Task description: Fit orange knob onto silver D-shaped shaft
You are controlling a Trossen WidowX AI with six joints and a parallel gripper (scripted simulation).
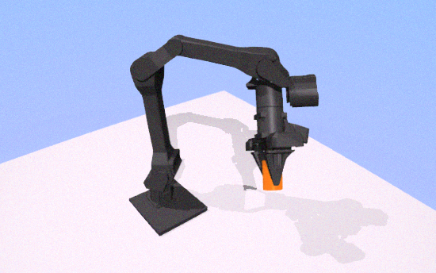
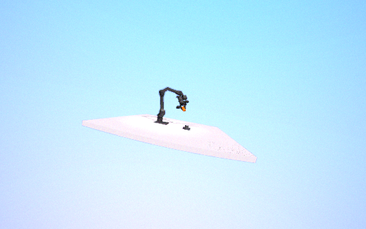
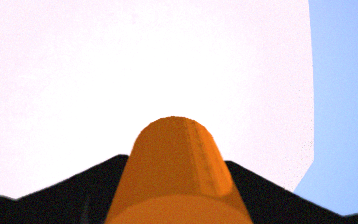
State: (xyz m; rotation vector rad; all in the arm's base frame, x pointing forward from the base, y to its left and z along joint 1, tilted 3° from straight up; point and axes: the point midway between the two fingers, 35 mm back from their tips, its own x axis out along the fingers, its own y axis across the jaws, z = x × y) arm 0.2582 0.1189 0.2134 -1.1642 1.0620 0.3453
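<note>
My gripper (image 1: 273, 174) (image 2: 182, 106) (image 3: 175, 167) points almost straight down and is shut on the orange knob (image 1: 270, 182) (image 2: 183, 108) (image 3: 177, 165). The knob is a plain orange cylinder that sticks out below the dark fingers, and its underside hole is hidden. In the exterior view the knob hangs well above the white table (image 2: 130, 128), and the dark round pedestal (image 2: 186, 128) stands on the table below it and slightly to the right. The shaft is too small to make out. The wrist view shows only the knob, the fingers and bare table; the pedestal is out of it.
The arm's black base plate (image 1: 168, 212) (image 2: 162, 122) sits on the white table (image 1: 75, 246) (image 3: 80, 75). The table's far right edge (image 1: 357, 160) (image 3: 312, 100) runs close behind the gripper, with open blue beyond it.
</note>
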